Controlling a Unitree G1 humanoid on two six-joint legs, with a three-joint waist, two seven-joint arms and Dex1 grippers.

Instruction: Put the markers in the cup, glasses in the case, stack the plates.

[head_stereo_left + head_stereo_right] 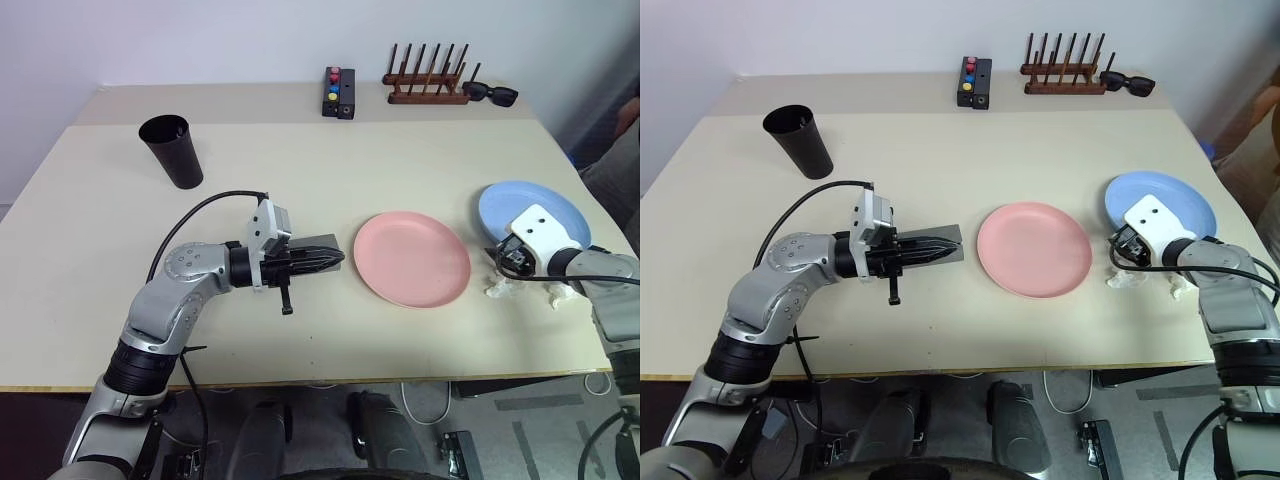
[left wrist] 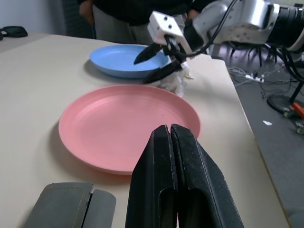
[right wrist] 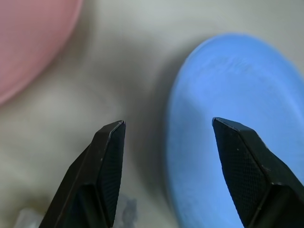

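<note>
Black cup far left. Left gripper pressed together, empty, over grey case. Pink plate centre, then blue plate apart; right gripper spread above its near rim, white clutter beside.

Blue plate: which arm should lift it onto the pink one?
Right. The right gripper is open with its fingers straddling the blue plate's near rim. The left gripper is shut beside the case, left of the pink plate.
</note>
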